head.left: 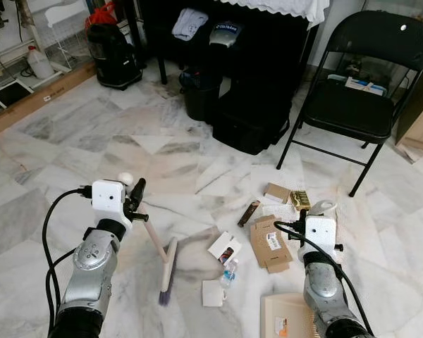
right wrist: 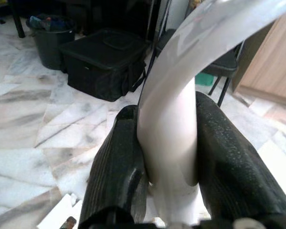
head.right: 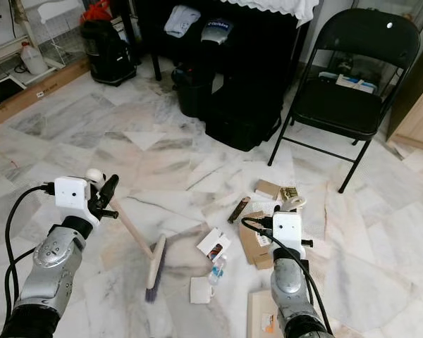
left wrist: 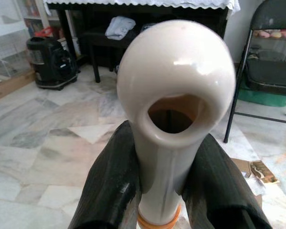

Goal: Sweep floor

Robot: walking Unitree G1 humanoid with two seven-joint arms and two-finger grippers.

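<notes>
**Visitor:** What do your head cameras show?

**Robot:** My left gripper (head.left: 135,197) is raised over the marble floor (head.left: 70,148), its fingers pinching the top of the broom handle (head.left: 154,236). The handle slants down to the broom head (head.left: 168,271), which rests on the floor between my arms. Just beside it lie litter: a white carton (head.left: 224,246), a small bottle (head.left: 229,271), a white square of paper (head.left: 212,293), and flattened brown cardboard (head.left: 269,243). My right gripper (head.left: 317,209) stands upright near the cardboard, holding the white dustpan handle (head.left: 323,206); the dustpan's pale pan (head.left: 285,317) sits low by that arm. Farther off stand a black folding chair (head.left: 359,84), a black box (head.left: 250,120), a dark bin (head.left: 197,91) and a black vacuum (head.left: 113,49).

**Visitor:** And the left wrist?

**Robot:** Both black fingers (left wrist: 109,181) press against the cream handle on either side, below its rounded end with a hanging hole. The chair and vacuum sit behind.

**Visitor:** The right wrist?

**Robot:** My fingers (right wrist: 229,157) are clamped on the white curved dustpan handle, which arches up past them. Beyond lie the black box, the bin and the marble floor.
</notes>
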